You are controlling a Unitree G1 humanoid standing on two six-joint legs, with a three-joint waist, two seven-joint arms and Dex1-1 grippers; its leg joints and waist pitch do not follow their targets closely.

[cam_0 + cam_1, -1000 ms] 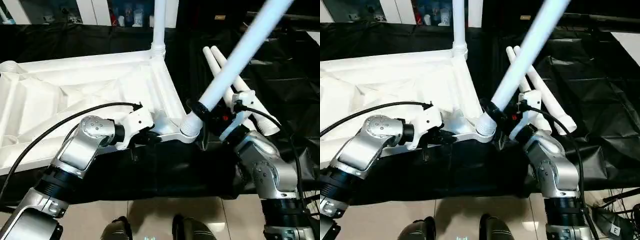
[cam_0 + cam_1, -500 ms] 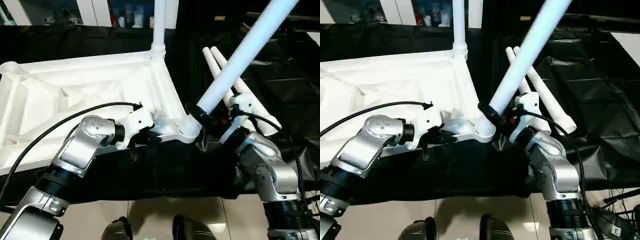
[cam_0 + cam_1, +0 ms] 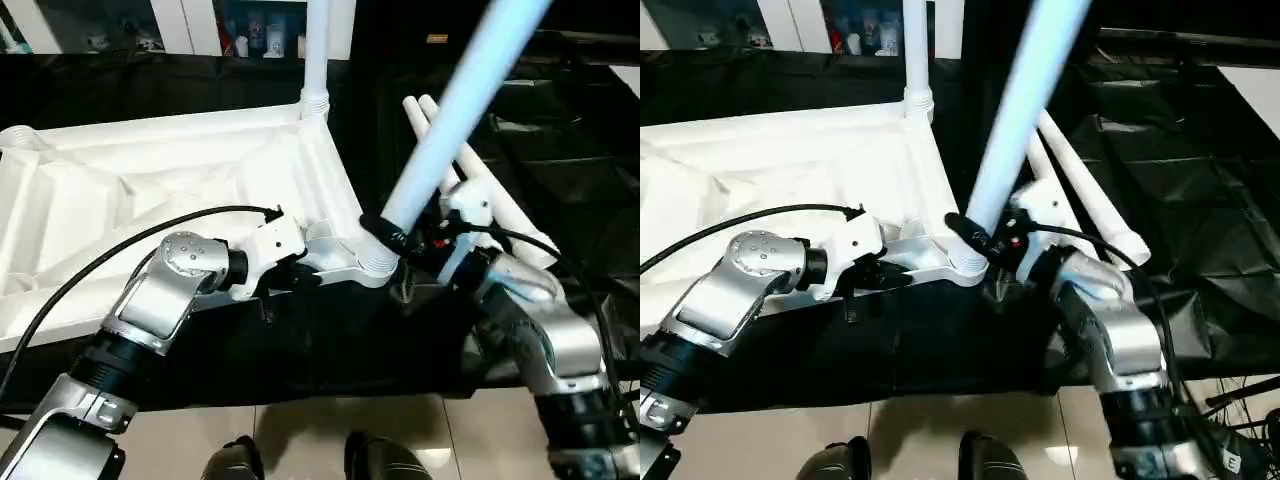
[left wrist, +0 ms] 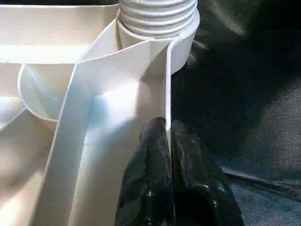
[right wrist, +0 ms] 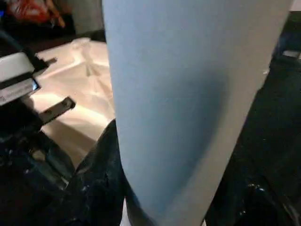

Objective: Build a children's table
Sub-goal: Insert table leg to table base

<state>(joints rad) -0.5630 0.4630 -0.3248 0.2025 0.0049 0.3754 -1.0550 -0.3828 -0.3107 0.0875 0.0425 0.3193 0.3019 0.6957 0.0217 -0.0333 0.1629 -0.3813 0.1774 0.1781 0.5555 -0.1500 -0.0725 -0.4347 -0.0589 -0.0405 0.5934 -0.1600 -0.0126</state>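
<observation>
The tabletop (image 3: 150, 180) lies underside up on the black-draped counter (image 3: 330, 340), with one leg (image 3: 318, 50) standing upright in its far corner socket. The left gripper (image 4: 168, 141) has its jaws clenched on the thin rim wall just beside the near corner socket (image 3: 375, 262) (a ribbed collar sits in it). The right gripper (image 3: 400, 238) grasps a tilted leg (image 3: 455, 110) just above that socket, and two spare legs (image 3: 500, 205) lie on the counter behind it.
</observation>
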